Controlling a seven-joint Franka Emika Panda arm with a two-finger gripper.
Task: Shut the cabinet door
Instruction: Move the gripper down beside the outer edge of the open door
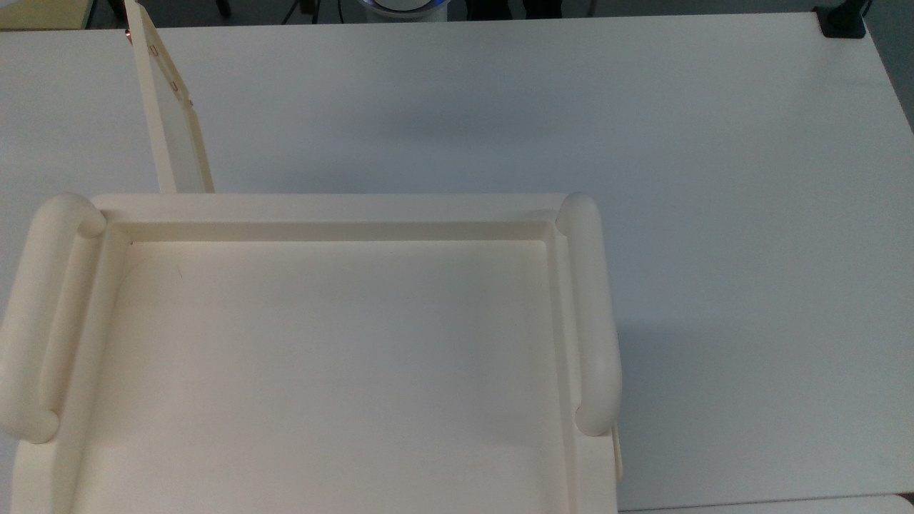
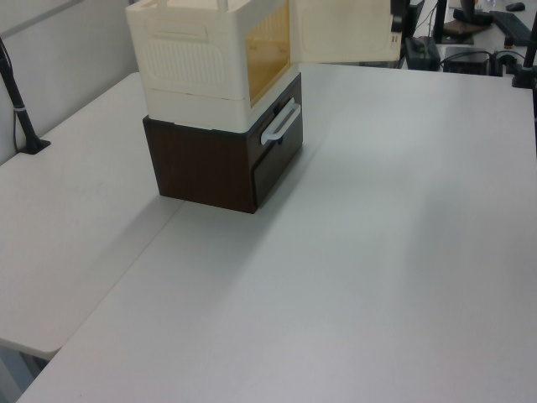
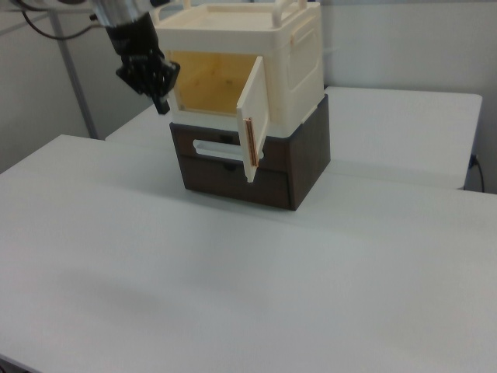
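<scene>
Cabinet door (image 3: 255, 116) stands open, swung out from the cabinet (image 1: 321, 343).
The cream cabinet sits on a dark brown drawer unit (image 3: 256, 175) on the white worktop (image 3: 233, 280). The gripper (image 3: 161, 99), fingers together, hangs beside the opening, apart from the door; bare worktop lies in front.

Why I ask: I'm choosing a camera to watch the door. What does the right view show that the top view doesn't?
Right view adds: the black two-finger gripper near the large cream-white cabinet, its amber open interior, and the dark brown drawer unit underneath. Top view adds: the flat floor of the cabinet's recessed tray top and a black clamp at the white table's corner. Both share: the thin flat cream cabinet door, swung open.
</scene>
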